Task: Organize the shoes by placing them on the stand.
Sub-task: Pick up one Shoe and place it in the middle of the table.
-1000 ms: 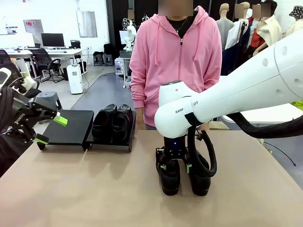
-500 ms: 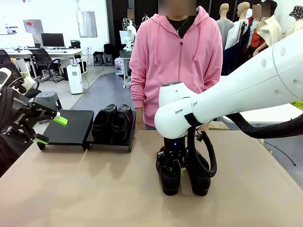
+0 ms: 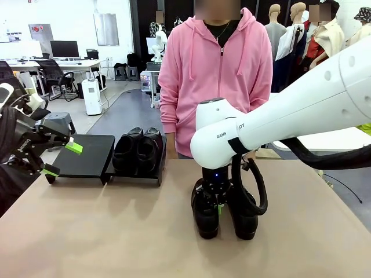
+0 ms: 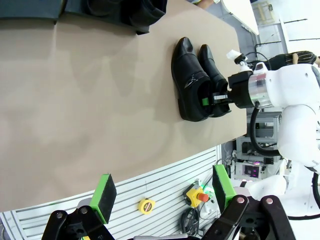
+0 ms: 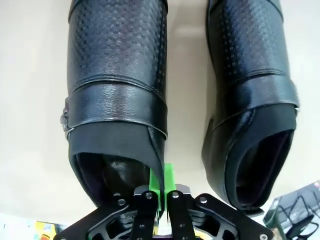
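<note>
One table: tan, with a person in a pink hoodie standing at its far side.
Right arm: comes in from the right and bends down over the middle of the table.
Stand: far left of the table; its left section is bare.
Stand pair: two shoes side by side on the right section, toes away from the robot.
Table pair: left shoe and right shoe stand on the table with a narrow gap between them, toes away from the robot.
Right fingers: almost closed, pinching the left shoe's inner wall at the opening.
Left fingers: spread wide, holding nothing, in the air near the stand's left end.
</note>
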Tool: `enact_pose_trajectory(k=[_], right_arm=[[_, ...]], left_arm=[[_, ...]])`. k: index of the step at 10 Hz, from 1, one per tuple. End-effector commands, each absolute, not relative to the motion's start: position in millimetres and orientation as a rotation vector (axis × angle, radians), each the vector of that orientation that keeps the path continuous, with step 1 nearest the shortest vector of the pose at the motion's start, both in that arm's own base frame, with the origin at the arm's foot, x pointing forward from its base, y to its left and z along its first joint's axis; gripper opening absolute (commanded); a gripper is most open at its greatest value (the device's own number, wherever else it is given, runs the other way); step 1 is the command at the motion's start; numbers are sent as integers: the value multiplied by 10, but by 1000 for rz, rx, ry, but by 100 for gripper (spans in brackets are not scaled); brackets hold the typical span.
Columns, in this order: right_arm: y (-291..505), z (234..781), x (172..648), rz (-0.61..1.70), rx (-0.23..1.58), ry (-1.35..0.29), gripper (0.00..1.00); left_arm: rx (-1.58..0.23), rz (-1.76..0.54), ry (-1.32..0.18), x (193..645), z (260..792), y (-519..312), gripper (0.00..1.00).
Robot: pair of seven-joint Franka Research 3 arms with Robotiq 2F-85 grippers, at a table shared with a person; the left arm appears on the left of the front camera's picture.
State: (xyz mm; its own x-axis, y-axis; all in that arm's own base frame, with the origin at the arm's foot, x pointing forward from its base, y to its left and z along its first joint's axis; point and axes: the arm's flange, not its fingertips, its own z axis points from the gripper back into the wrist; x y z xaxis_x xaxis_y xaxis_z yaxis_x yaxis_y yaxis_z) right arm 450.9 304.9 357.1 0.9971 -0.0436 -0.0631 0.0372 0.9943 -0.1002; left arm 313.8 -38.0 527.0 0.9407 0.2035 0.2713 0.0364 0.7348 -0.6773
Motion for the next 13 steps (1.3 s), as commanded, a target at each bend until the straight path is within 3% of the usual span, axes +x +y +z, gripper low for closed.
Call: enact_pose_trajectory(k=[1, 4, 6, 12, 13], right_arm=[[2881, 3973, 4213, 52, -90, 4, 0], [2557, 4730, 3289, 42, -58, -15, 0], [2475, 4695, 2782, 49, 27, 24, 0], [2467, 4635, 2631, 8, -2, 35, 0], [2822, 4649, 2596, 26, -53, -19, 0]], left_arm=[[-768, 98, -342, 3139, 5264, -387, 100], [-768, 98, -342, 3139, 5264, -387, 100], [-768, 98, -342, 3139, 5264, -387, 100], [-768, 98, -342, 3139, 5264, -387, 100], [-768, 98, -342, 3139, 5264, -387, 100]])
